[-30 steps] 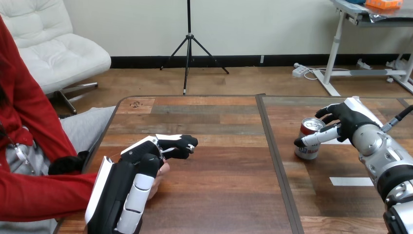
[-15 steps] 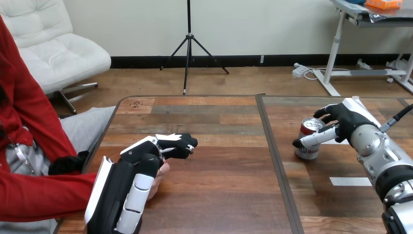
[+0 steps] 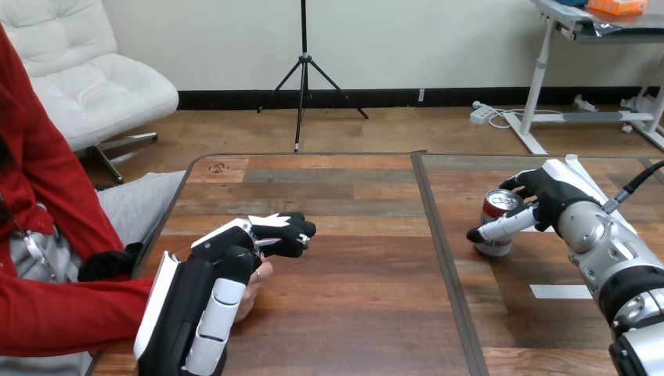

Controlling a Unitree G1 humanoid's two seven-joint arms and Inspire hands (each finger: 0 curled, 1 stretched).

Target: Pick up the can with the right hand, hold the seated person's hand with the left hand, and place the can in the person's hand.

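A red and silver can (image 3: 498, 205) stands upright on the right half of the wooden table (image 3: 352, 313). My right hand (image 3: 552, 196) is wrapped round it: the thumb crosses its front and the fingers curl behind its top. At the lower left my left hand (image 3: 223, 266) lies over the person's hand (image 3: 261, 272), which comes in from a red sleeve; my fingers curl forward over it. Only a small part of the person's hand peeks out under my palm.
A dark seam (image 3: 438, 243) runs between the two table halves. A white tape strip (image 3: 560, 291) lies flat on the right half, near my right forearm. The middle of the table between my two hands is bare wood.
My right hand has edged a little to the left and closed in on the can, its thumb dropping slightly. The left hand and the person's hand have stayed put.
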